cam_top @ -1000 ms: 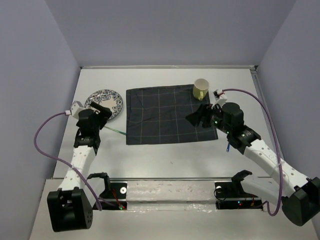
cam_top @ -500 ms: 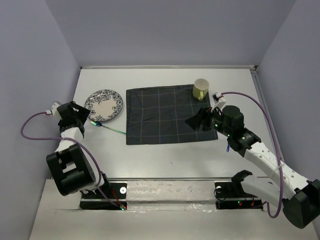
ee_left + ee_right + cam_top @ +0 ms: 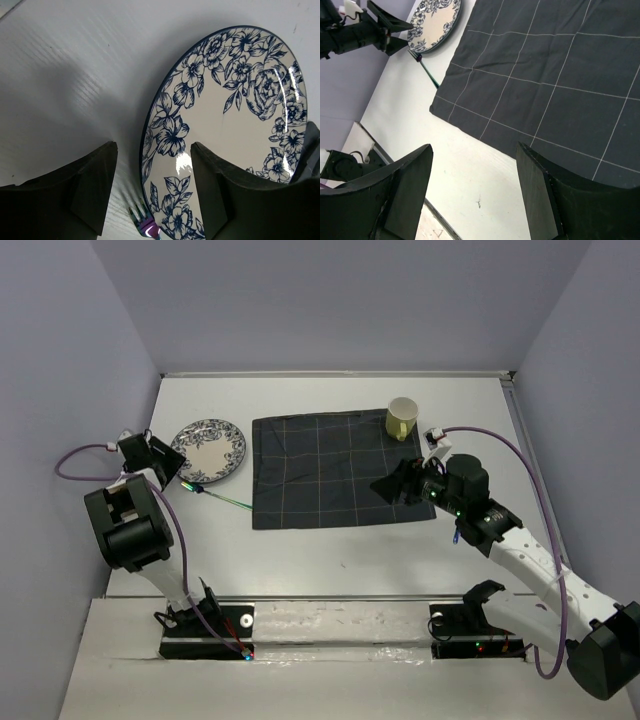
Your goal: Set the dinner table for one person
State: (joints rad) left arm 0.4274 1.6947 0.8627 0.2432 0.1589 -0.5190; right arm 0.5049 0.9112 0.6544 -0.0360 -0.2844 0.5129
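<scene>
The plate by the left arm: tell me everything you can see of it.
The plate is round, glossy white, ceramic by its look, with blue flowers and leaves around a plain centre and a dark rim. It lies flat, face up and empty, on the dinner table, just left of the dark grid cloth. The tines of a fork lie at its rim; contact is unclear. The left tool is open, straddling the rim, not gripping.

Worktop (image 3: 330, 550): matte white. Cloth (image 3: 330, 465): charcoal, thin pale grid lines. Plate (image 3: 225, 130): cream-white, navy floral print, dark blue rim. Mug (image 3: 401, 418): pale yellow-green. Fork (image 3: 222, 498): iridescent green, purple tines. Cables (image 3: 505, 438): purple.
</scene>
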